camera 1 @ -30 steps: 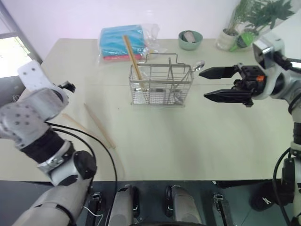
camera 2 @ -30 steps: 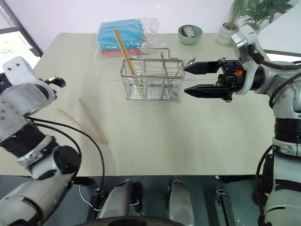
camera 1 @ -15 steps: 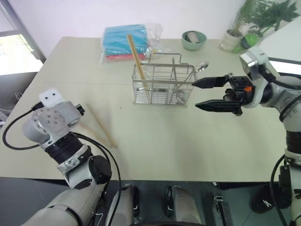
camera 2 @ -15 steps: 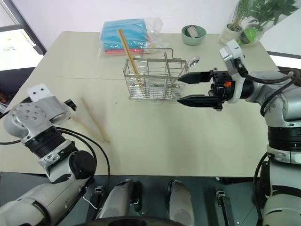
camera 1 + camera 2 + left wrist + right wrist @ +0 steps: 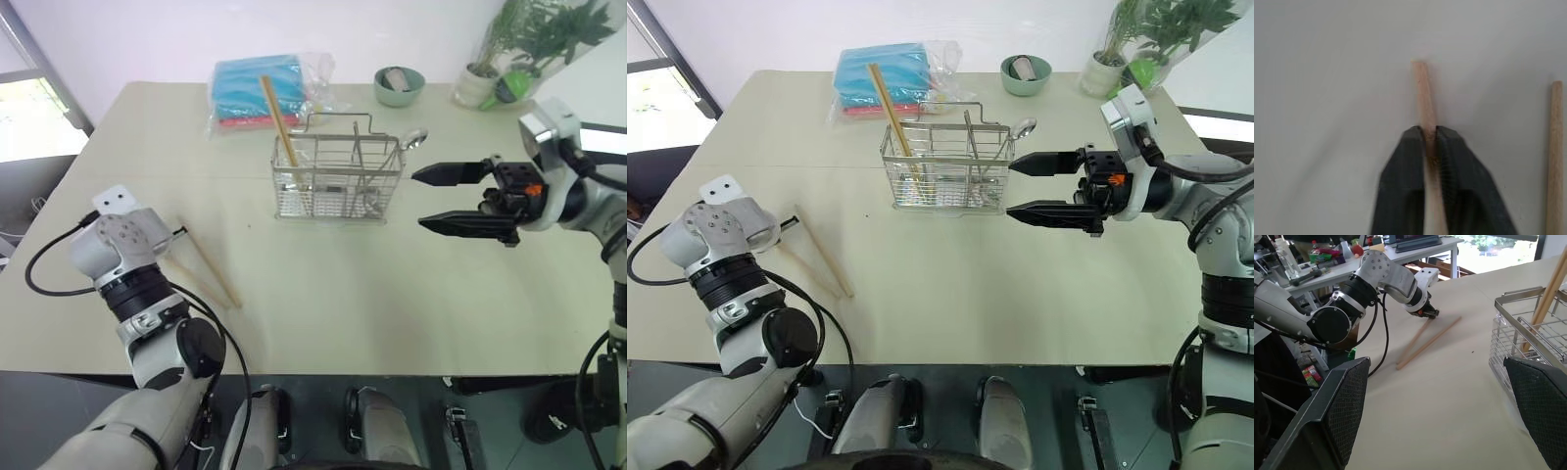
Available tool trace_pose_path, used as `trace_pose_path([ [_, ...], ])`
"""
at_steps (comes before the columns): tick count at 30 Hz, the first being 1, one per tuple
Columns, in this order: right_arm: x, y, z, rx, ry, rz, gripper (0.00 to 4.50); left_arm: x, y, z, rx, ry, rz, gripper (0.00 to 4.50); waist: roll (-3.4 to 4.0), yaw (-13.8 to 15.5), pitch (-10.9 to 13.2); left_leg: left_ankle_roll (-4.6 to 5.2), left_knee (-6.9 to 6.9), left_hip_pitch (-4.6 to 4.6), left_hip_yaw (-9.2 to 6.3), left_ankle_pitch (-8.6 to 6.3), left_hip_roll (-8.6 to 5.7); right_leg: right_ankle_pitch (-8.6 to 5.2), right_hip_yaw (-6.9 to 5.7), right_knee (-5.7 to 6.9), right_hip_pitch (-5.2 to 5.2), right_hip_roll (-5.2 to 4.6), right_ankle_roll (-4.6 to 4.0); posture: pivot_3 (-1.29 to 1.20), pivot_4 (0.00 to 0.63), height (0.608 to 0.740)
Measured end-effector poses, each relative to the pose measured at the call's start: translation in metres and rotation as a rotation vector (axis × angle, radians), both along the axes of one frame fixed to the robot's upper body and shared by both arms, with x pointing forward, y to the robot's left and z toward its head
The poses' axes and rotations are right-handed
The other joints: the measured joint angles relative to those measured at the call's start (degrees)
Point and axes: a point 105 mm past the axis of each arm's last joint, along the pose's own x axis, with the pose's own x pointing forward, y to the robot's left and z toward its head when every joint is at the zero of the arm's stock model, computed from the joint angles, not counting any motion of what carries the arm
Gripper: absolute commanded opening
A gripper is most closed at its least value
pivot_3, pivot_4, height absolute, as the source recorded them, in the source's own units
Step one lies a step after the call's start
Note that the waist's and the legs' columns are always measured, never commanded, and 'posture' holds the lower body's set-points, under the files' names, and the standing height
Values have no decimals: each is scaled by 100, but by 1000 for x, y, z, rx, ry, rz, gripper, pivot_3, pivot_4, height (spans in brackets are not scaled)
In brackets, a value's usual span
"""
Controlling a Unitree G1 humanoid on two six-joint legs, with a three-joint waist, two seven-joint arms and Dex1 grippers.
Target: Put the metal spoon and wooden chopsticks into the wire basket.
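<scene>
The wire basket point(image 5: 338, 177) stands at the middle back of the table. Two wooden chopsticks lean upright in its left part. The metal spoon point(image 5: 415, 138) rests in its right part, bowl sticking out over the rim. Two more chopsticks lie on the table at the left, one long one point(image 5: 211, 266) and one closer to my left arm point(image 5: 1413, 340). My left gripper point(image 5: 1430, 134) is down on the table, shut on one chopstick point(image 5: 1422, 93) close to its end; the other point(image 5: 1555, 156) lies beside it. My right gripper point(image 5: 423, 199) hovers open, to the right of the basket.
A plastic bag with blue and red cloths point(image 5: 257, 88) lies behind the basket. A green bowl point(image 5: 399, 85) and a potted plant point(image 5: 500, 59) stand at the back right. The near table edge point(image 5: 392, 367) runs in front of my arms.
My left gripper came down onto the table and shut on a chopstick's end. The right gripper stayed open by the basket. The head views barely shifted.
</scene>
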Motion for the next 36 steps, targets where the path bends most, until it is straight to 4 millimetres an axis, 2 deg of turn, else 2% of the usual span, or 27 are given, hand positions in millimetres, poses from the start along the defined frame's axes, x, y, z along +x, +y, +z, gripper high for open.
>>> trace_pose_path([
  [3, 0, 0, 0, 3, -1, -3, 4500, 1, 2, 1, 5, -7, 6, 36, 0, 0, 0, 1, 0, 0, 0, -1, -1, 0, 0, 0, 0, -2, 0, 0, 150, 715],
  [4, 0, 0, 0, 3, -1, -4, 4500, 1, 8, 2, 28, -20, 21, 36, -1, -7, 1, 1, 0, 0, 1, -1, 1, 1, 0, 0, -2, 0, -1, 0, 150, 715],
  [6, 1, 0, 0, 4, -1, -11, 4500, -1, 36, 11, 136, -58, 76, 36, -15, -41, 9, -11, -4, -8, 2, 6, 8, 4, 0, 0, -14, 5, -7, 0, 150, 715],
  [7, 2, -1, 1, 5, -1, -15, 4500, -2, 54, 23, 202, -103, 114, 36, -20, -47, 12, -21, -4, -19, 2, 13, 10, 6, 0, 1, -27, 6, -12, 0, 150, 715],
  [10, 3, -1, 0, 6, 0, -25, 4500, 3, 92, 80, 366, -309, 173, 36, -22, -1, 11, -29, 2, -53, 9, 19, 5, 10, 0, 5, -60, 2, -15, 0, 150, 715],
  [12, 3, -1, 1, 7, -1, -30, 4500, 9, 104, 127, 431, -492, 167, 36, -33, 59, 12, -28, 7, -61, 8, 18, 3, 10, -5, -1, -58, -3, -15, 0, 150, 715],
  [14, 4, -1, 0, 7, 1, -36, 4500, 16, 100, 176, 443, -712, 126, 36, -37, 140, 10, -20, 10, -61, 11, 12, -5, 11, -5, -10, -53, -11, -15, 0, 150, 715],
  [16, 4, -1, 0, 8, 7, -38, 4500, 25, 83, 216, 398, -921, 40, 36, -38, 190, 9, -19, 11, -62, 10, 5, -13, 12, -6, -16, -47, -22, -14, 0, 150, 715],
  [17, 5, -1, 0, 9, 10, -45, 4500, 32, 67, 237, 318, -1052, -43, 36, -42, 199, 10, -17, 13, -63, 10, 4, -16, 12, -6, -18, -45, -26, -14, 0, 150, 715],
  [22, 6, -3, 0, 21, 21, -74, 4500, 50, -14, 295, 54, -1391, -424, 36, -46, 144, 12, -1, 14, -61, 20, 6, -16, 21, -7, -23, -41, -20, 5, 0, 150, 715],
  [25, 5, -5, -4, 34, 31, -96, 4500, 57, -57, 303, 6, -1450, -606, 36, -46, 124, 12, -4, 11, -53, 32, 10, -4, 21, -8, -18, -44, 3, 6, 0, 150, 715],
  [31, -1, -5, -2, 51, 8, -127, 4500, 67, -145, 291, -24, -1452, -907, 36, -47, 141, 13, -7, 13, -52, 36, 13, 0, 21, -7, -15, -43, 8, 6, 0, 150, 715],
  [33, -4, -6, -1, 64, 5, -141, 4500, 68, -166, 286, -5, -1444, -974, 36, -47, 145, 13, -5, 13, -54, 34, 12, -1, 21, -7, -19, -44, 8, 6, 0, 150, 715],
  [36, -7, -8, 3, 84, 1, -160, 4500, 70, -185, 277, 38, -1429, -1030, 36, -47, 137, 13, -3, 13, -52, 34, 11, 0, 21, -6, -17, -44, 7, 6, 0, 150, 715],
])
